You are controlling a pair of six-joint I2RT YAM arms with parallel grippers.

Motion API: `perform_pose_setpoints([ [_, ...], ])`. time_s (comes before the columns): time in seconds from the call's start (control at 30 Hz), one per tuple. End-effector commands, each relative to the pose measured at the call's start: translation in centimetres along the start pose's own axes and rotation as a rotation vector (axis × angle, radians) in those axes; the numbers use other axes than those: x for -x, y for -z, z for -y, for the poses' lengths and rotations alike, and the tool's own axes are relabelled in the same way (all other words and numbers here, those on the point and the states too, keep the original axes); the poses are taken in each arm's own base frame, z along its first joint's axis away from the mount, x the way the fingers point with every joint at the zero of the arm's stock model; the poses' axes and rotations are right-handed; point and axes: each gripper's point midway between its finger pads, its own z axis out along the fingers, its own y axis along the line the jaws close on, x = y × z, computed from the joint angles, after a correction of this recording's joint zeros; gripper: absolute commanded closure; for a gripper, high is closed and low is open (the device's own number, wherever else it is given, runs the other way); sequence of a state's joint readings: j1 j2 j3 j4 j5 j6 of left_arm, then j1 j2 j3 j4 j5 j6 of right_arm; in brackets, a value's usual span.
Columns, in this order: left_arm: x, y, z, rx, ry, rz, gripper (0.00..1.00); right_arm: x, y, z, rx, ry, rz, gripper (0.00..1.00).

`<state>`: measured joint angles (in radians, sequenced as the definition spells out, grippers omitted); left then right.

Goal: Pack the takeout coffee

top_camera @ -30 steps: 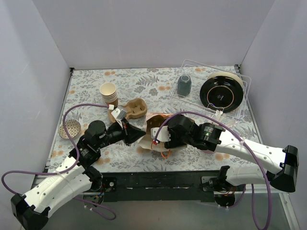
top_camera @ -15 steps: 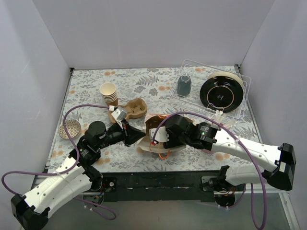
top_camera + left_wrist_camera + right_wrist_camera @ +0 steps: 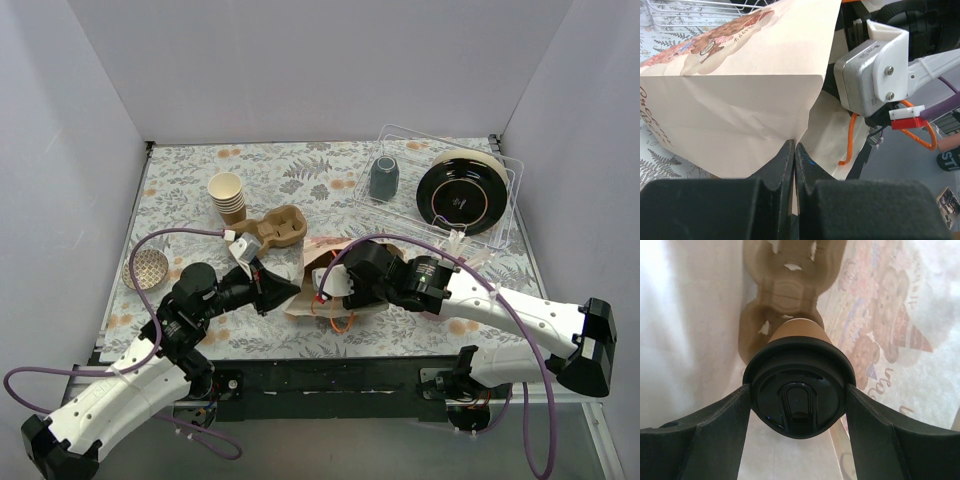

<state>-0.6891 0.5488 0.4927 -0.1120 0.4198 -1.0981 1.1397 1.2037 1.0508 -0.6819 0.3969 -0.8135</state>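
Observation:
The paper bag [image 3: 303,290] [image 3: 740,95] stands upright in the middle of the table, mouth up. My left gripper [image 3: 275,290] [image 3: 794,150] is shut on the bag's edge. In the right wrist view the takeout coffee [image 3: 797,400], a kraft-brown cup with a black lid, sits between the fingers of my right gripper [image 3: 797,390]. Both fingers press on the lid, and bag paper surrounds them. From above, the right wrist [image 3: 365,275] reaches into the bag's mouth, so the cup is hidden there.
A brown pulp cup carrier [image 3: 278,227] [image 3: 790,285] lies just behind the bag. A stack of lidless paper cups [image 3: 228,195] stands at back left, a small patterned bowl [image 3: 146,268] at the left edge. A clear rack [image 3: 505,215] at back right holds a grey mug [image 3: 384,177] and a black plate [image 3: 460,194].
My left gripper has drawn back toward the near edge with the bag's edge in it. The right wrist has barely moved. More of the carrier shows.

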Motion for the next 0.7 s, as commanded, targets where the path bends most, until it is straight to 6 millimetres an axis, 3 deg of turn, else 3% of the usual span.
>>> perform_pose_setpoints([
  [0.0, -0.5, 0.3, 0.1, -0.011, -0.002, -0.003, 1.0, -0.5, -0.4, 1.3, -0.062, 0.03, -0.042, 0.67],
  [0.4, 0.4, 0.7, 0.9, -0.012, 0.067, 0.015, 1.0, 0.6, -1.1, 0.0, -0.016, 0.107, 0.048, 0.69],
  [0.5, 0.4, 0.8, 1.1, -0.016, 0.078, 0.016, 1.0, 0.6, -1.0, 0.5, -0.033, 0.112, 0.041, 0.69],
  [0.67, -0.1, 0.9, 1.0, -0.019, 0.09, 0.011, 1.0, 2.2, -0.6, 2.8, -0.104, 0.016, 0.096, 0.69],
])
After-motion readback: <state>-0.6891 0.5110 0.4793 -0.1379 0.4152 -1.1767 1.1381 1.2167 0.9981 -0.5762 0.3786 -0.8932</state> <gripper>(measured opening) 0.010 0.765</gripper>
